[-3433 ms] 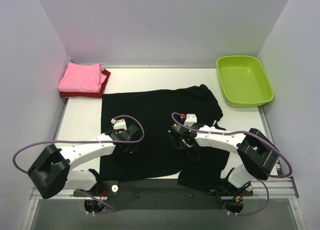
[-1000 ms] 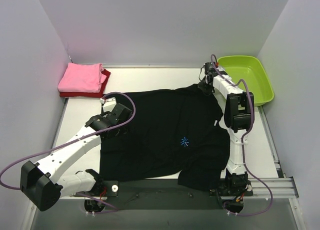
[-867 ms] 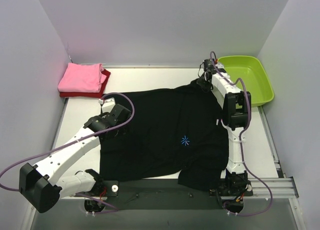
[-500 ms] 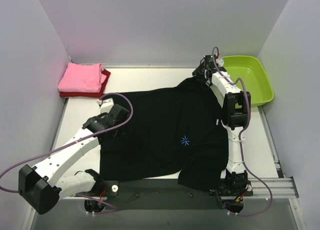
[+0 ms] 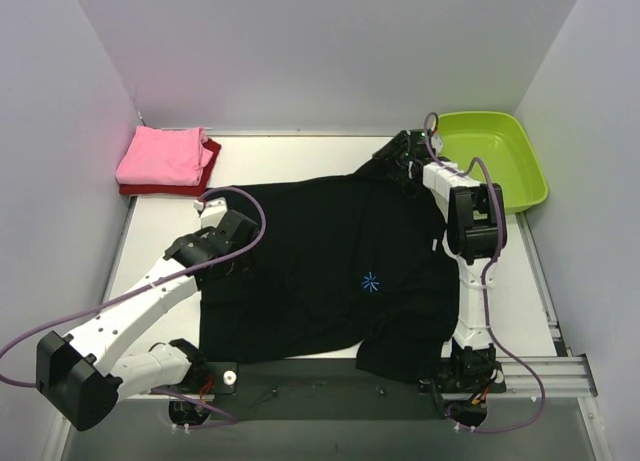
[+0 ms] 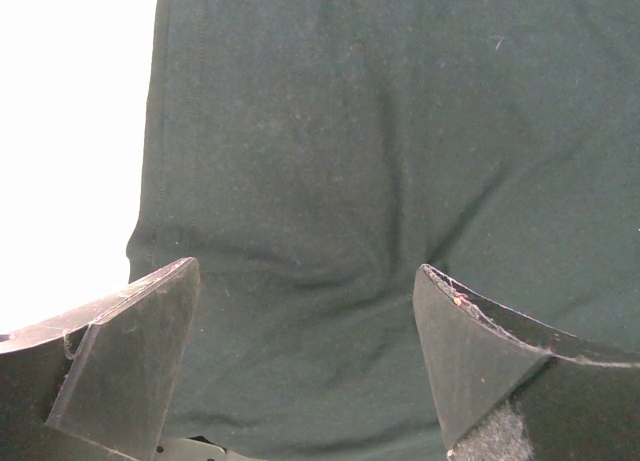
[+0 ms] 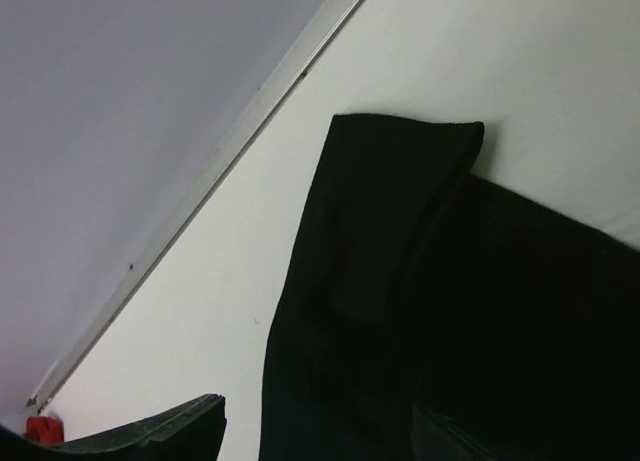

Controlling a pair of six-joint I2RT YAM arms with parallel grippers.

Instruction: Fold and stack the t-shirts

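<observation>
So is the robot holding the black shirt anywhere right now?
Nothing is held. Both pairs of jaws stand open above the black t-shirt: the left near its left edge, the right by the far sleeve, which lies loose.

The black shirt [image 6: 400, 131] fills most of the frame, its stitched edge running down the left side beside the white table [image 6: 70, 131]. The left gripper [image 6: 307, 271] hangs over the cloth with fingers [image 6: 130, 361] spread wide (one low in each corner), above soft creases
</observation>
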